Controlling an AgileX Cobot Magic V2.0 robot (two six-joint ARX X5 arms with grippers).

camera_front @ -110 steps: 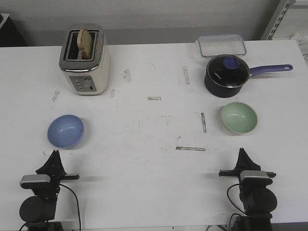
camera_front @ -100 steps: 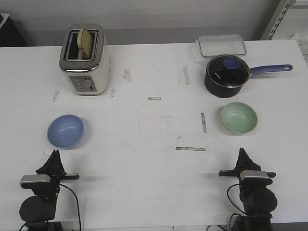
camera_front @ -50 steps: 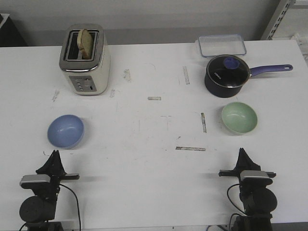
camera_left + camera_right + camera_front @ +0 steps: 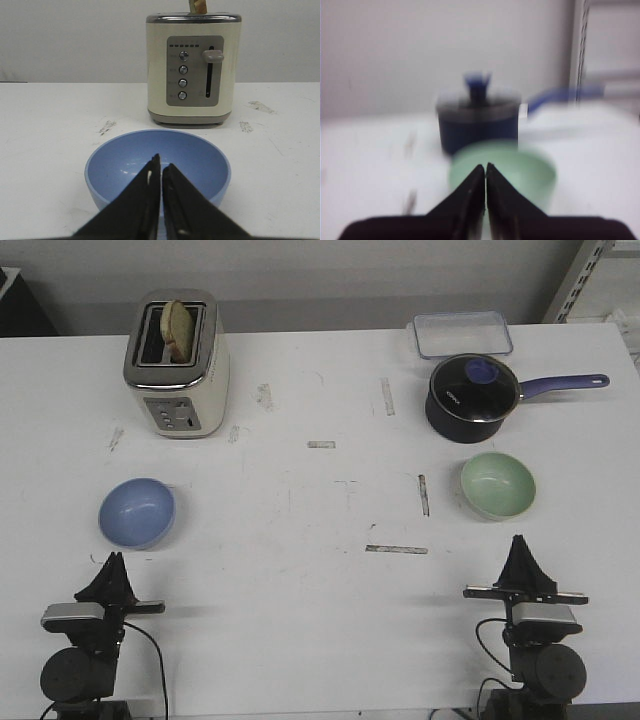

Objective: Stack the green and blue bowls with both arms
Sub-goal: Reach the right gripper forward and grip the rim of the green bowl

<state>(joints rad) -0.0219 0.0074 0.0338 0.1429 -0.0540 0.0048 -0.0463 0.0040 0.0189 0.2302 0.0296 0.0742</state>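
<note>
Front view: right gripper (image 4: 522, 552) has just shifted rightward, lining up in front of the pale mint-green round bowl (image 4: 497, 485) on the white desk (image 4: 320, 540), so the reach begins. Left wrist view: left gripper (image 4: 161, 167) pinched closed, facing the periwinkle-blue round bowl (image 4: 157, 167). Right wrist view: blurred, fingers together, green bowl just ahead.

The whole right wrist view is smeared: the green bowl (image 4: 504, 169) and the saucepan (image 4: 479, 122) behind it show only as soft shapes. In the left wrist view the left hand (image 4: 161, 172) covers the blue bowl's (image 4: 192, 160) near rim, and the toast (image 4: 198, 6) is cut off by the picture's edge
</note>
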